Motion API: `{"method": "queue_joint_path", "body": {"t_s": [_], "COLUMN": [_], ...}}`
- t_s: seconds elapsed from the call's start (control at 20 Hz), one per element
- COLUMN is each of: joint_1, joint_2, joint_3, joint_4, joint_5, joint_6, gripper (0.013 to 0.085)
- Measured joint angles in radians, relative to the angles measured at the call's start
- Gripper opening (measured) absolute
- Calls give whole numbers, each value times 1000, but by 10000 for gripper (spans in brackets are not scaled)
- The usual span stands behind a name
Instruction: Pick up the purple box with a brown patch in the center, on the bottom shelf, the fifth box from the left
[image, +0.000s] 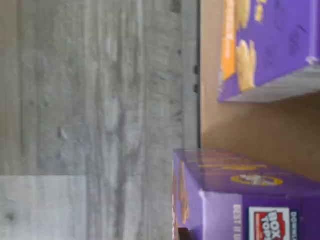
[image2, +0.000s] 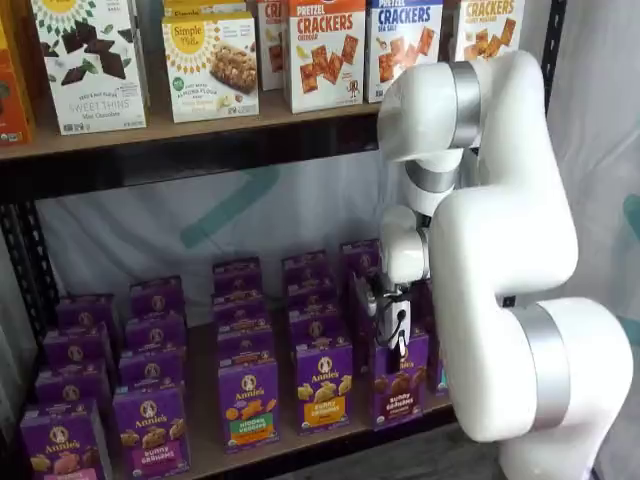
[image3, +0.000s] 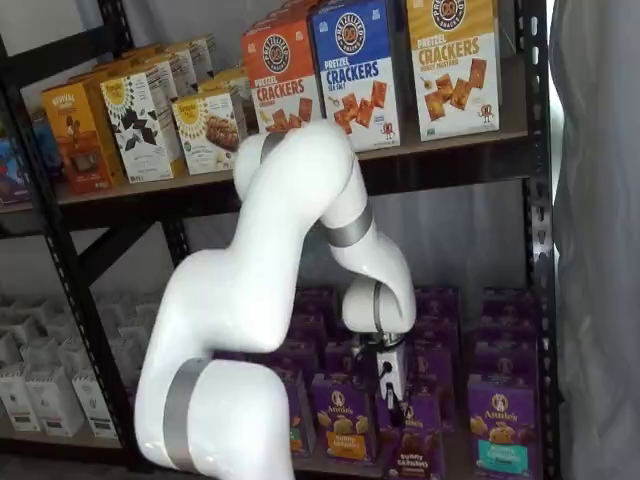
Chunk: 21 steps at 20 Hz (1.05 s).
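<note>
Grey wood-look floor (image: 100, 100), black shelving frame (image3: 70, 290) (metal)

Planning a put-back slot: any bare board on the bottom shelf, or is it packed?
Mostly packed. The bottom shelf shows bare tan strips between the box columns, plus its front lip. In the wrist view a bare patch lies between two purple cartons. It is tightest around the purple box, with neighbours on both sides and the gripper directly above it.

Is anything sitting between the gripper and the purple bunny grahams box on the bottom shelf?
Nothing visible does. The gripper hangs right at the top of the purple box, which stands at the front edge of the bottom shelf. Neighbouring cartons stand beside it, not above.
</note>
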Motion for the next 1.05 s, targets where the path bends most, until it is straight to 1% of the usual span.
{"method": "queue_joint_path", "body": {"t_s": [0.2,0.35,0.45,0.5,0.6,0.7,0.85,1.05], "joint_1": [10,21,27,30,36,43,55,67], "joint_2": [-62,-115,-154,-173,-212,-249,-304,-364], "joint_3": [84,150,196,220,267,311,374,441], "joint_4": [0,45,56,51,20,9,11,24], "joint_5": [-14,-22,-28,-34,-47,-51,-56,-70], "joint_6": [10,-22,-26,-18,17,35,45,44], "gripper": [330,330,330,330,330,330,330,330]}}
